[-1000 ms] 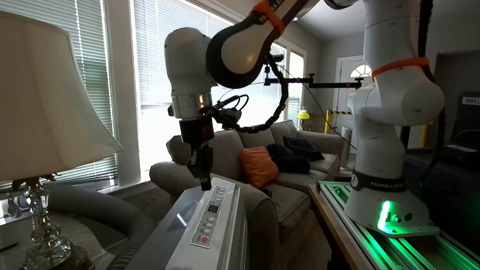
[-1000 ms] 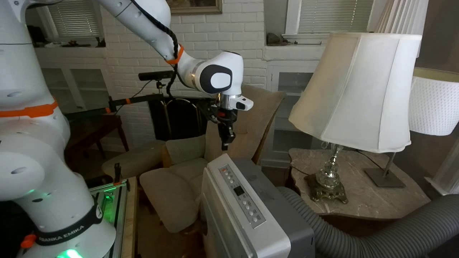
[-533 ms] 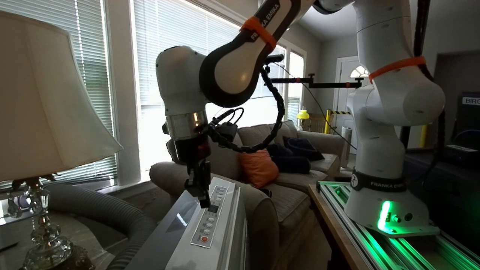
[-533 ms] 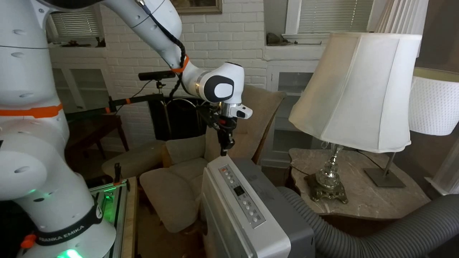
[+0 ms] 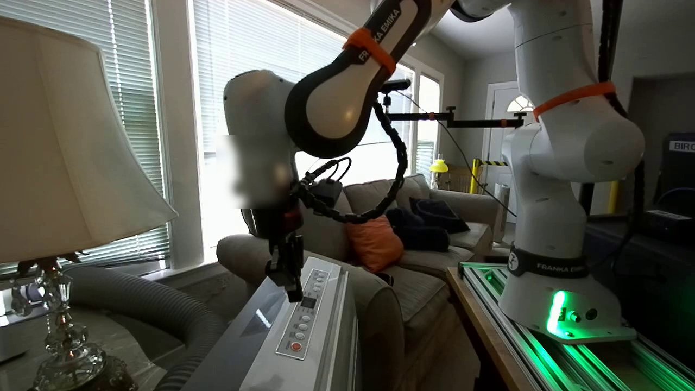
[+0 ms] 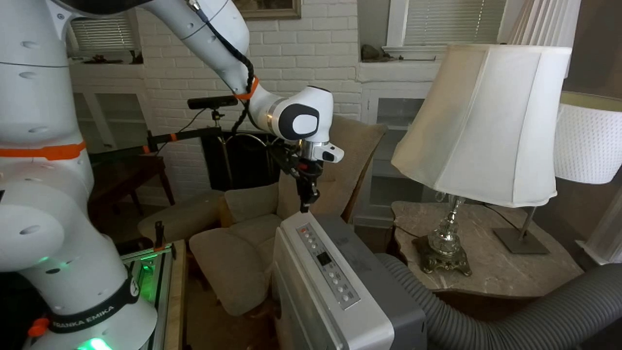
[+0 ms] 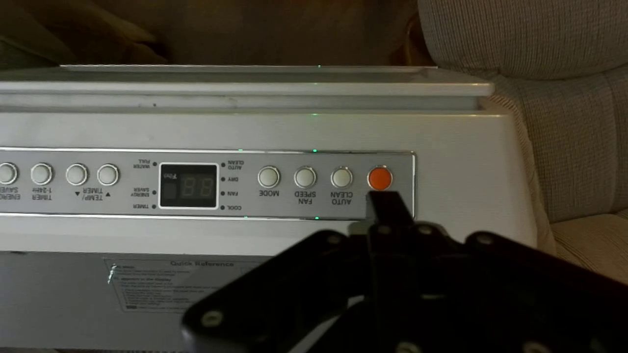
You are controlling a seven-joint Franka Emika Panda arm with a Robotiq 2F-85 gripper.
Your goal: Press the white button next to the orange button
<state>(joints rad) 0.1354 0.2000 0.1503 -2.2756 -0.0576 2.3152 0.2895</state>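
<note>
Pointing down above one control panel (image 7: 287, 166): tool (image 7: 390, 207), black, one; its fingers pressed together, the tip apart from the panel. Orange button (image 7: 379, 178), one; just past the tip in the wrist view. White buttons (image 7: 268, 177), seven in that view: three between orange button and display (image 7: 189, 186), four beyond the display. Task item: white button marked AUTO CLEAN (image 7: 341, 177), beside the orange button, near the tip and to its left in the wrist view. Display, one; well left of the tip. Appliance (image 6: 311, 257), white and grey, one; below the tool in both exterior views. Armchair (image 6: 243, 262), one; behind the tool in an exterior view. Ribbed hose (image 6: 549, 316), lampshades (image 6: 481, 126) (three) and surface (image 6: 486, 272) with two lamp bases (image 6: 444, 238): right of the tool there. Orange cushion (image 5: 374, 241), one; right of the tool in an exterior view.
</note>
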